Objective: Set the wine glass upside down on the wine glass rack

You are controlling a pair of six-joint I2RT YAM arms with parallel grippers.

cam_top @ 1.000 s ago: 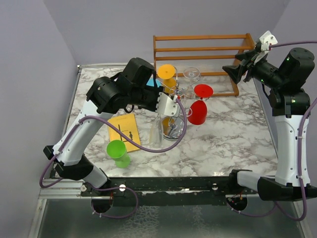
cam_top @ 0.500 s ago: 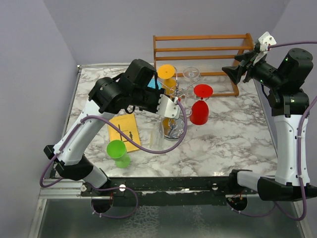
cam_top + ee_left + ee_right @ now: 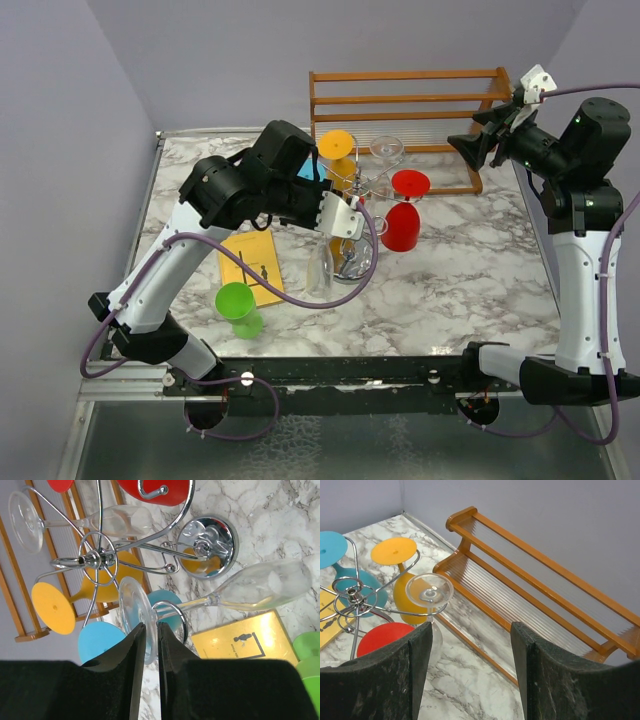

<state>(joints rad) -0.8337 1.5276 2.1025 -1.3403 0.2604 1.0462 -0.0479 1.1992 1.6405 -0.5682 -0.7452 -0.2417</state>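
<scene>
The clear wine glass (image 3: 265,587) hangs bowl-down with its stem through a looped arm of the silver wine glass rack (image 3: 95,559); from above the wine glass (image 3: 320,272) shows beside the rack's chrome base (image 3: 355,262). My left gripper (image 3: 151,626) straddles the rim of the glass's foot (image 3: 131,605), its jaws parted only a sliver. In the top view the left gripper (image 3: 345,215) sits just left of the rack. My right gripper (image 3: 470,630) is open and empty, raised beyond the rack; the top view shows the right gripper (image 3: 470,148) by the wooden shelf.
Orange (image 3: 336,145), red (image 3: 402,225), blue (image 3: 97,640) and another clear glass (image 3: 429,591) hang on the rack. The brown wooden shelf (image 3: 410,100) stands at the back. A yellow book (image 3: 250,265) and a green cup (image 3: 238,305) lie front left.
The left jaws have parted slightly around the glass's foot. The glass's bowl has shifted a little to the right and down. The right arm has stayed put.
</scene>
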